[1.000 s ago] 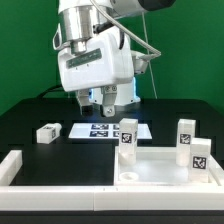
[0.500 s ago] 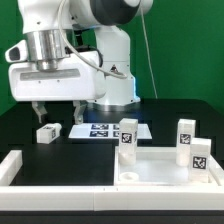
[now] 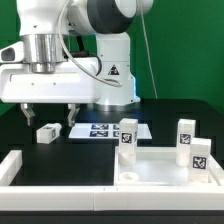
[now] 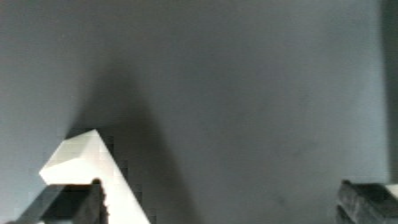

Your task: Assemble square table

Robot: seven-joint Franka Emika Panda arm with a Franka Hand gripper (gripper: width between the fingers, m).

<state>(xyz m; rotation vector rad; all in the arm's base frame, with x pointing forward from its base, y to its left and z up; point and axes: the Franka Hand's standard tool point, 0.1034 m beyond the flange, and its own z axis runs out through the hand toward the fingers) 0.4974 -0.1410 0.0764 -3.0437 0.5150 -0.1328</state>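
The white square tabletop [image 3: 160,172] lies at the exterior view's right, with three tagged white legs [image 3: 127,134] [image 3: 184,133] [image 3: 198,155] standing upright at its corners. A fourth leg [image 3: 46,131] lies loose on the black table at the left. My gripper [image 3: 50,113] hangs just above this loose leg, open and empty, with its fingers spread wide. In the wrist view the gripper [image 4: 222,205] is open, and a white piece [image 4: 82,160], probably the loose leg, shows beside one finger [image 4: 68,203].
The marker board [image 3: 103,129] lies flat behind the tabletop, right of the loose leg. Low white fence bars run along the left [image 3: 10,168] and the front [image 3: 60,190]. A green backdrop stands behind.
The arm has swung to the exterior view's left, from above the marker board to above the loose leg. The jaws have stayed open and the parts have not moved.
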